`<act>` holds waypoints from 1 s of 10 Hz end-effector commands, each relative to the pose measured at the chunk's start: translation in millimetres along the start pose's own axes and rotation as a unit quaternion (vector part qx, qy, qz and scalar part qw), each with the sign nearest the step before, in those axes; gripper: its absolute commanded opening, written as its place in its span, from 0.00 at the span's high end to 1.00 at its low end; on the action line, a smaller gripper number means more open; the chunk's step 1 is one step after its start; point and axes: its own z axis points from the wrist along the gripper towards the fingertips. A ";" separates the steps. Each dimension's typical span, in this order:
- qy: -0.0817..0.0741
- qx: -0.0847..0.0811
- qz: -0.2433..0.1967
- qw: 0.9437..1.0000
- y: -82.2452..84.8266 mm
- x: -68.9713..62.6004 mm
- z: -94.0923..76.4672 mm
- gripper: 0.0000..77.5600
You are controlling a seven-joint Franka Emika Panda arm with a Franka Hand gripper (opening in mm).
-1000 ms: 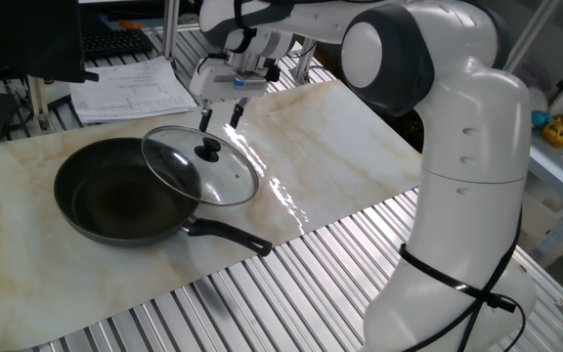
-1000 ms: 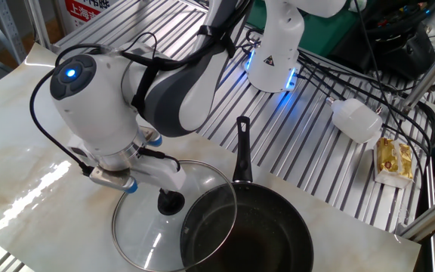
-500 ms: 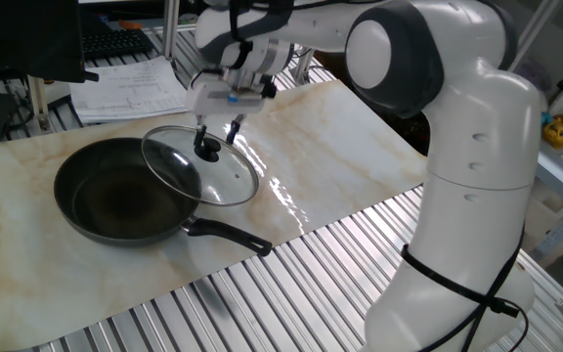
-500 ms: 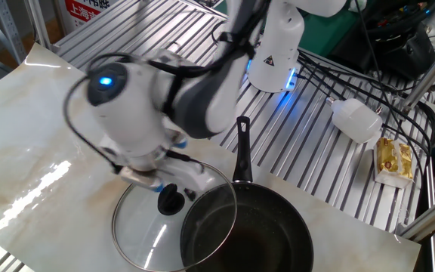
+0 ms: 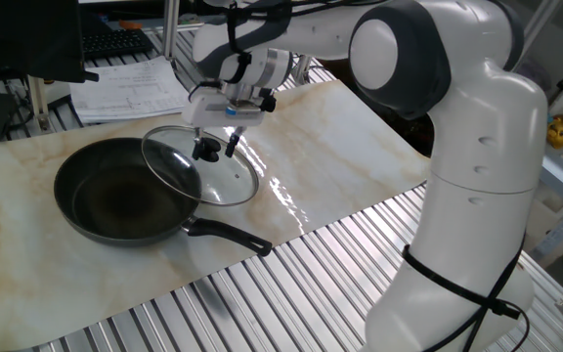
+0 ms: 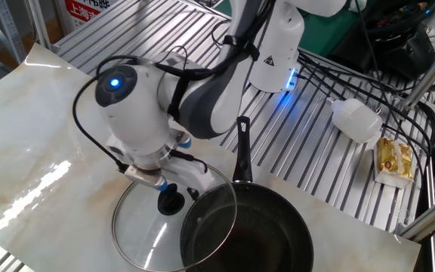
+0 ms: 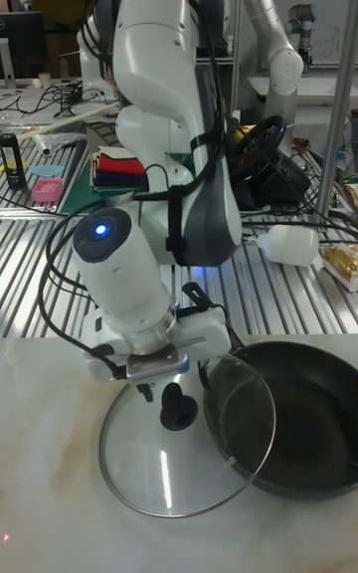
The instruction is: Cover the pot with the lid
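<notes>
A robot arm's hand [image 5: 214, 147] poses over the knob [image 5: 206, 150] of a glass lid [image 5: 201, 166], fingers spread to either side of it and gripping nothing. The lid leans with one edge up on the rim of the pan [image 5: 120, 191] and the other down on the marble-look table [image 5: 340, 147]; the pan stands uncovered, its handle [image 5: 228, 235] reaching toward the slatted metal bench.

The lid looks rigid, smooth and breakable, with some weight carried by its metal rim; the black knob at its centre is the obvious place to grip, since the glass offers the fingers nothing and the rim lies too flat to pinch. Held by the knob alone, the lid may swing, and being about as wide as the pan it needs to settle squarely.

One fixed view shows both fingers flanking the knob and the lid's tilt. The other fixed view, looking down past the wrist, shows a fingertip beside the knob and the lid [image 6: 153, 230] overlapping the pan [image 6: 248, 234]. The tall view shows the knob [image 7: 179, 407] directly below the hand.
</notes>
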 end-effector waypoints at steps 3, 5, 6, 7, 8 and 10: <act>-0.015 0.002 -0.006 1.000 -5.5 -10.9 -14.8 0.00; -0.022 -0.002 -0.002 1.000 -5.8 -12.6 -9.3 0.00; -0.024 -0.005 0.001 1.000 -6.3 -13.8 -8.3 0.00; -0.025 -0.007 0.001 1.000 -7.1 -16.6 -9.5 0.00; -0.024 -0.011 0.003 1.000 -8.3 -19.0 -12.4 0.00; -0.021 -0.017 0.003 1.000 -10.1 -22.9 -15.0 0.00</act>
